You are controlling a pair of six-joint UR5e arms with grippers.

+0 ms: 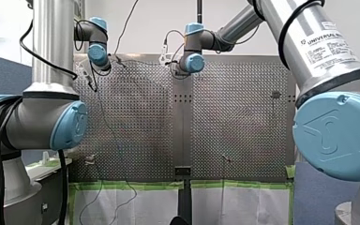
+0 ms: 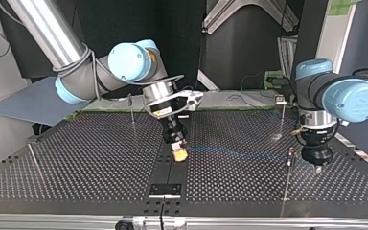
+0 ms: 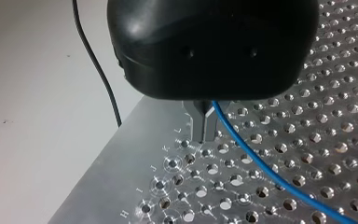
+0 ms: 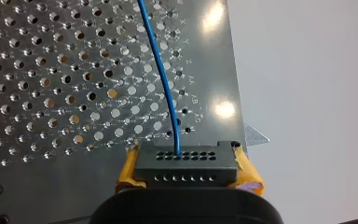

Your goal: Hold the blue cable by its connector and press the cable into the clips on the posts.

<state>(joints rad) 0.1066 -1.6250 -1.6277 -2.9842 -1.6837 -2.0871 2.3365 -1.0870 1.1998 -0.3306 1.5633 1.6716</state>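
- Clamps the black connector (image 4: 186, 161) in my right gripper (image 4: 189, 169), one yellow pad (image 4: 127, 170) pressed to each side of it, low over the perforated table (image 4: 51, 70).
- Leaves the connector's upper row of holes as a blue cable (image 4: 162, 79) and curves gently ahead of that gripper across the table.
- Sits tilted near the table's middle seam in the top view (my right gripper, at the view's centre), with the cable running as a faint blue line toward the view's right.
- Draws the metal fingers (image 3: 200, 126) of my black left gripper (image 3: 204, 133) together near the table's edge; appears to pinch the cable, which comes out right at them and slants off over the holes.
- Shows thin posts (image 2: 282, 117) standing well apart on the table, one just beside my left gripper; clips too small to make out.
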